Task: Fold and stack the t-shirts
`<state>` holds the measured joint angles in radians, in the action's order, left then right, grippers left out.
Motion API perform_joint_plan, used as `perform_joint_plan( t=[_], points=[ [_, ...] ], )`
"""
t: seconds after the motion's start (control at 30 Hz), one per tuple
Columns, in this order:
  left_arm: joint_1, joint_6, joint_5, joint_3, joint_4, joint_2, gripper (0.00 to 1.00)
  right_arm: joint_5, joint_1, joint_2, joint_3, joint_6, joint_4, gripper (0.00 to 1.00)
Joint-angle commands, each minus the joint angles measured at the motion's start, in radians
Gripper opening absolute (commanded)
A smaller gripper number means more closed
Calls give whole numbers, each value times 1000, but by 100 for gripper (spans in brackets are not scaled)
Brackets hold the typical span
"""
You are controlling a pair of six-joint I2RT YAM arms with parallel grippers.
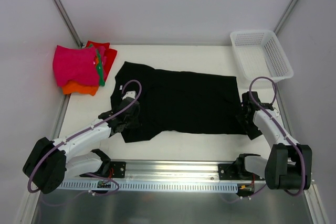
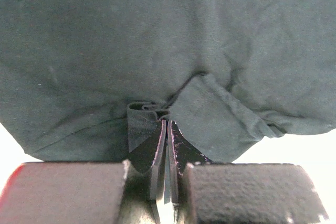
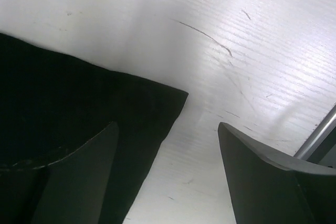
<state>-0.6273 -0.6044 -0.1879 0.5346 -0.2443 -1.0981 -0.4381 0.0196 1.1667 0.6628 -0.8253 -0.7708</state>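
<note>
Nearest the overhead camera, the left arm's base (image 1: 44, 163) and the right arm's base (image 1: 286, 167) sit at the near edge of the white surface (image 1: 173, 59). Both arms reach forward to a black t-shirt (image 1: 184, 100) spread flat and lying sideways across the middle, its sleeves toward the left and its bottom hem toward the right. The left hand (image 2: 166, 124) is clenched at the shirt's left end: its wrist view shows the two fingers (image 2: 155, 150) pressed together with a small bunched fold of black cloth pinched at their tips, and the fabric around it is drawn into creases that run toward the grip. The right hand (image 3: 167, 129) is released, its fingers wide apart and low over the shirt's near right corner. One finger lies above the black cloth and the other above bare surface, and the corner lies flat between them, ungripped. At the far left corner of the surface rests a pile of folded garments, near the black shirt's far sleeve. A magenta-pink shirt (image 1: 76, 65) is on top, an orange shirt (image 1: 79, 88) shows beneath its near edge, a red shirt (image 1: 107, 53) lies on the right side, and a strip of green shirt (image 1: 98, 69) shows between pink and red. A white mesh basket (image 1: 262, 53) stands at the far right corner, apart from the cloth.
</note>
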Motion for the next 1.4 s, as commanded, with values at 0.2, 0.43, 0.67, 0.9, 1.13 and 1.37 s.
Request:
perform_joint_plan(
  t=[0.2, 0.43, 0.67, 0.9, 1.13, 1.37],
  points=[
    [31, 18, 22, -25, 23, 11, 0, 18, -82, 76, 14, 43, 90, 80],
    [44, 15, 28, -28, 23, 6, 0, 27, -142, 116, -5, 68, 129, 79],
    [49, 12, 33, -24, 23, -9, 0, 65, -175, 162, -32, 89, 177, 72],
    [51, 11, 25, -22, 23, -14, 0, 91, -193, 176, -52, 101, 209, 55],
    [54, 12, 19, -16, 23, -29, 0, 105, -204, 171, -61, 120, 220, 39],
    [54, 12, 15, -12, 26, -36, 0, 162, -207, 146, -80, 141, 217, 39]
  ],
)
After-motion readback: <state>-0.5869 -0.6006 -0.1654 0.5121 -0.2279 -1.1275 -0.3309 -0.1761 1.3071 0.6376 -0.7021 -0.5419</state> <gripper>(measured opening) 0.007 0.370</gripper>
